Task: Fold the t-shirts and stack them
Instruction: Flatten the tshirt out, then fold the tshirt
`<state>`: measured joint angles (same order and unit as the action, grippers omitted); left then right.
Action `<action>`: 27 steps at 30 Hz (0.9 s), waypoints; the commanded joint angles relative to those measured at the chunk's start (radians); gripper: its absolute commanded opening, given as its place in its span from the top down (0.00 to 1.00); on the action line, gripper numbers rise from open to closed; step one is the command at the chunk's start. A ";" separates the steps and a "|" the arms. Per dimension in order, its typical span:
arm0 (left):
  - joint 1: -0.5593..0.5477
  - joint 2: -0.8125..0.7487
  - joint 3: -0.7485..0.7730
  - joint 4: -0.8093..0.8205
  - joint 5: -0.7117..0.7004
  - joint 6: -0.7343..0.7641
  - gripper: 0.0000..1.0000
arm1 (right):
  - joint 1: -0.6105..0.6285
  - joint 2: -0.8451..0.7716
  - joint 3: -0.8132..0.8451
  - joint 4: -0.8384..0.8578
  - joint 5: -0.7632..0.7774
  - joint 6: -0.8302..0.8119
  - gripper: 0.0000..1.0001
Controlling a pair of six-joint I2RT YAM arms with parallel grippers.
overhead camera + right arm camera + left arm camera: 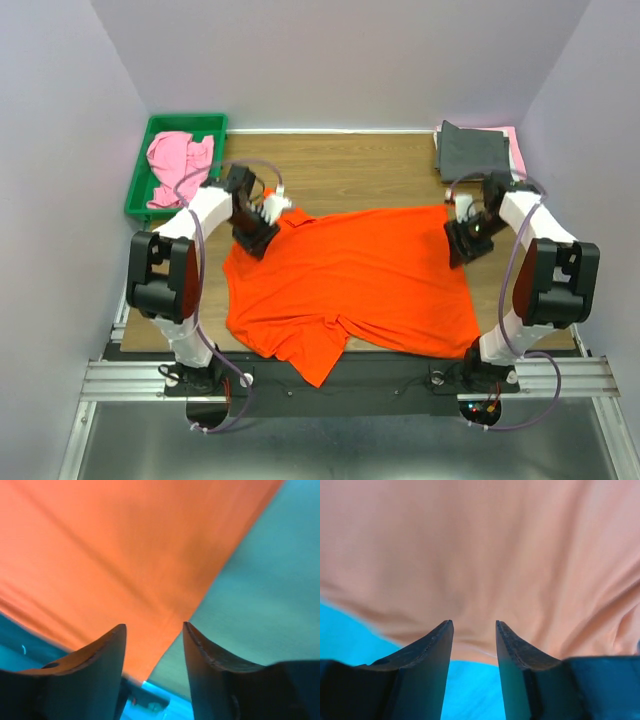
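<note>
The bright orange, soft cloth t-shirt (370,270) lies spread and lightly creased on the wood-grain table (350,170). Its long axis runs left to right (collar toward the left arm). The left gripper (474,624) is parted at the cloth's edge, and the right gripper (154,626) is parted above the hem edge.

The top camera looks steeply down from above and behind the arm bases, taking in the whole worktop (350,165). Each wrist camera peers out past its own jaws, very close to the orange t-shirt (480,555) just beyond them, which all three views share.
</note>
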<state>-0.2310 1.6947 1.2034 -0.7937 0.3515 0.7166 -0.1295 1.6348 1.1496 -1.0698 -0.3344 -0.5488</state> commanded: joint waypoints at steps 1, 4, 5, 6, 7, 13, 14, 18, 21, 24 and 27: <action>0.033 0.068 0.329 0.014 0.122 -0.098 0.48 | -0.010 0.077 0.243 0.066 -0.132 0.079 0.44; 0.070 0.170 0.502 0.080 0.139 -0.202 0.47 | -0.013 0.192 0.395 0.141 -0.097 0.127 0.44; 0.079 0.227 0.537 0.096 0.138 -0.236 0.46 | -0.015 0.219 0.433 0.160 -0.082 0.159 0.44; 0.087 0.259 0.577 0.106 0.142 -0.264 0.45 | -0.016 0.255 0.465 0.171 -0.072 0.171 0.44; 0.103 0.293 0.666 0.100 0.147 -0.310 0.43 | -0.018 0.284 0.533 0.182 -0.058 0.184 0.44; 0.151 0.447 0.844 0.116 0.173 -0.407 0.40 | -0.018 0.479 0.680 0.235 -0.026 0.220 0.44; 0.154 0.451 0.844 0.123 0.170 -0.407 0.40 | -0.018 0.493 0.687 0.244 -0.023 0.220 0.44; 0.162 0.468 0.825 0.162 0.139 -0.414 0.40 | -0.019 0.580 0.734 0.266 -0.037 0.237 0.44; 0.160 0.482 0.802 0.180 0.115 -0.430 0.40 | -0.018 0.618 0.774 0.269 -0.051 0.245 0.44; 0.160 0.500 0.791 0.186 0.090 -0.437 0.40 | -0.018 0.642 0.766 0.268 -0.069 0.236 0.48; 0.162 0.525 0.794 0.195 0.061 -0.444 0.37 | -0.018 0.645 0.748 0.268 -0.100 0.227 0.55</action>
<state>-0.0662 2.2074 2.0026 -0.6250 0.4503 0.2966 -0.1429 2.2711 1.8812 -0.8364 -0.3866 -0.3180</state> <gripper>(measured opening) 0.617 0.494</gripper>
